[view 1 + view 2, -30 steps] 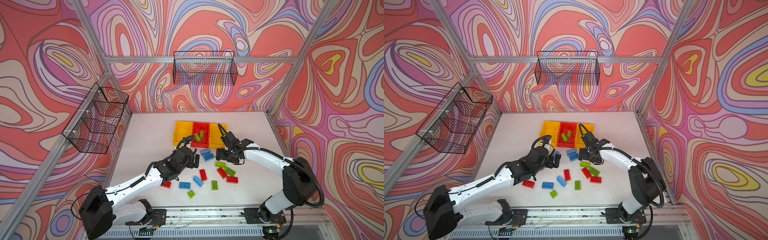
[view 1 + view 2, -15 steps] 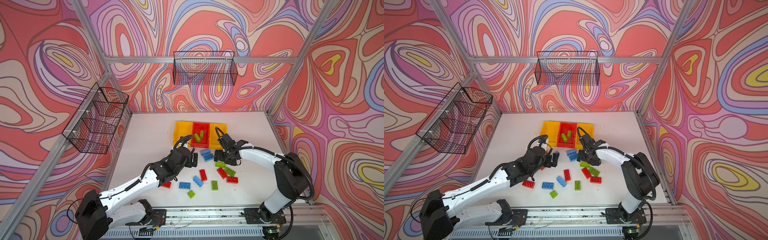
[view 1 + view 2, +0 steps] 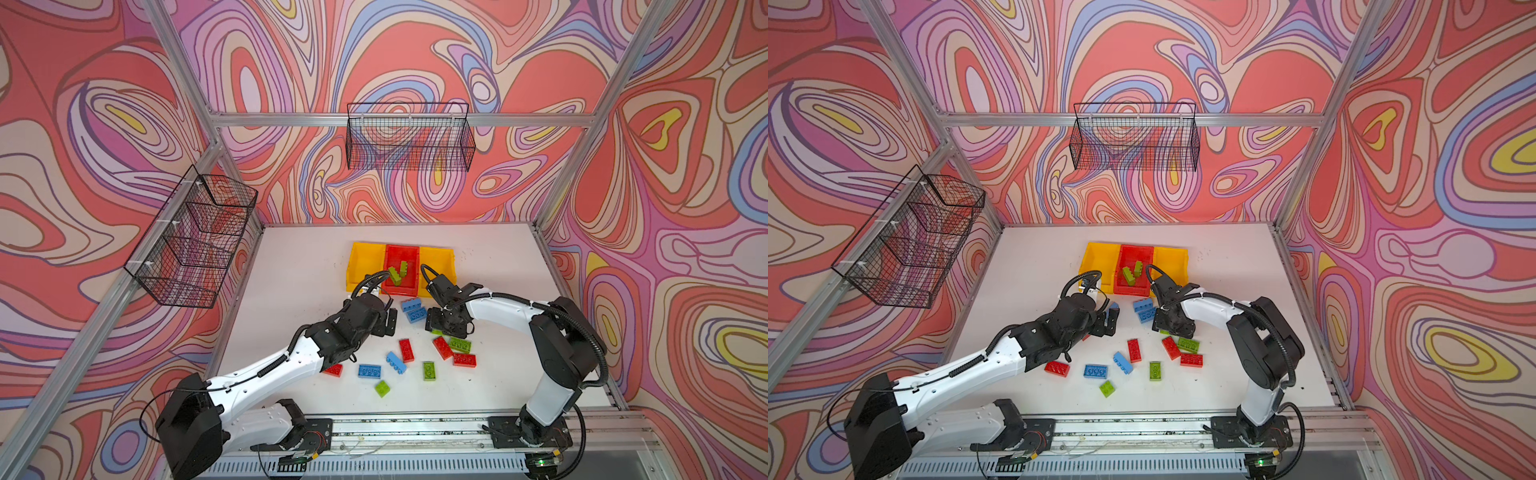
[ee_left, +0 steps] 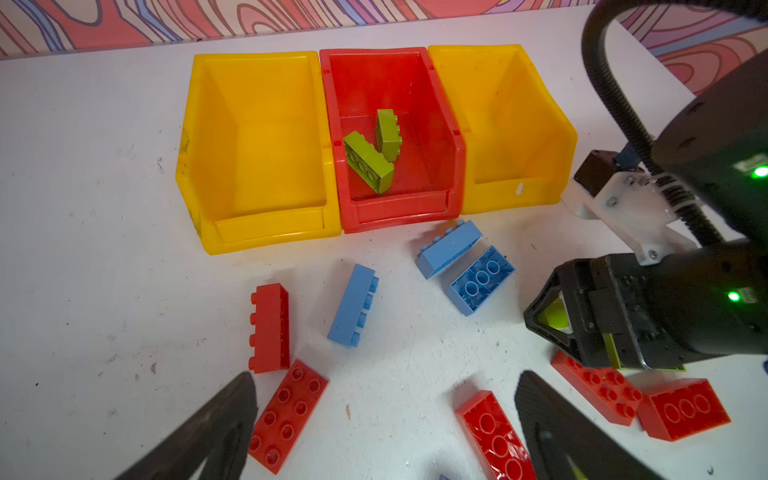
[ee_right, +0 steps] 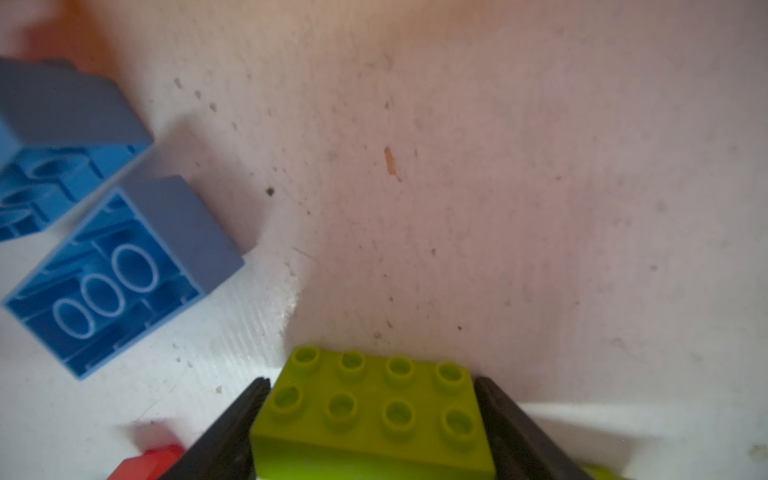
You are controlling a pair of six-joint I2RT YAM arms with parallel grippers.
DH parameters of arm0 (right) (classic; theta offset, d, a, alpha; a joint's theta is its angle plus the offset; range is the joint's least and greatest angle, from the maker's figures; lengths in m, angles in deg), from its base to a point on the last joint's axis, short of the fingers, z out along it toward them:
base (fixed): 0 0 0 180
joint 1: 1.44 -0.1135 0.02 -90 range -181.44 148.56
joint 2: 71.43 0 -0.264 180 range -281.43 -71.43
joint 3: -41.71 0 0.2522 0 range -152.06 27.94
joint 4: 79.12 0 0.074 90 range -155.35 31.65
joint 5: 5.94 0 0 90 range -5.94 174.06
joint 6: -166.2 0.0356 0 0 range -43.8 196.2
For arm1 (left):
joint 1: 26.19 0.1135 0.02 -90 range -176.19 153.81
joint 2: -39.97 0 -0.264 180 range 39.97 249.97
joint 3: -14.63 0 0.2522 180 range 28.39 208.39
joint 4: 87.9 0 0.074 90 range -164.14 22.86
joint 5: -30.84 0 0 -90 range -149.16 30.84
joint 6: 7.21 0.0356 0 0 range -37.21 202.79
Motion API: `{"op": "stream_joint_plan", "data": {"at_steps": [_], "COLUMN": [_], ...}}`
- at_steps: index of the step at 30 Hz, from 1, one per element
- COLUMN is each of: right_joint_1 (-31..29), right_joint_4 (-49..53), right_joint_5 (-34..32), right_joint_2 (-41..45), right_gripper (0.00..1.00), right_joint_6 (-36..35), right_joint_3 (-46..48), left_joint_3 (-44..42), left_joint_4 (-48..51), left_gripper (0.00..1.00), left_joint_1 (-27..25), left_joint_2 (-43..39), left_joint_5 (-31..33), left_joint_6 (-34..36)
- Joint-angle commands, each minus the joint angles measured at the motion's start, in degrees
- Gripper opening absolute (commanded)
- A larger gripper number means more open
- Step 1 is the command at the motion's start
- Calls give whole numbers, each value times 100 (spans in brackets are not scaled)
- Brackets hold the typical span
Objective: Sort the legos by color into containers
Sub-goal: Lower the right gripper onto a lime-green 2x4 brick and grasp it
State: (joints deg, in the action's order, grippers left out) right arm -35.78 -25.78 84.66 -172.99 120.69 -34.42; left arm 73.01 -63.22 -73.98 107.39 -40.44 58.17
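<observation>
Right gripper (image 3: 446,330) mostly hides the lime brick (image 5: 370,415) between its jaws from above.

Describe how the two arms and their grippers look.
Left arm and right arm: white shells, black joints and bases, a ribbed black cable looping over each wrist. Left gripper and right gripper: black, with tapered, textured fingers. Small green lights glow on the right one.
</observation>
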Motion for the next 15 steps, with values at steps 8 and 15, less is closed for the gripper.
{"op": "stream_joint_plan", "data": {"at_steps": [8,15], "right_joint_1": [-71,-74], "right_joint_4": [470,651], "right_joint_5": [-210,-127], "right_joint_2": [-189,-70], "right_gripper": [53,51], "right_joint_6": [-24,-520], "right_joint_3": [-640,-1825], "left_joint_3": [51,-84], "left_joint_4": [-90,-54], "left_gripper": [100,100], "left_joint_1": [243,608], "left_joint_2": [44,-122], "left_joint_5": [-53,-115], "left_joint_6": [103,-107]}}
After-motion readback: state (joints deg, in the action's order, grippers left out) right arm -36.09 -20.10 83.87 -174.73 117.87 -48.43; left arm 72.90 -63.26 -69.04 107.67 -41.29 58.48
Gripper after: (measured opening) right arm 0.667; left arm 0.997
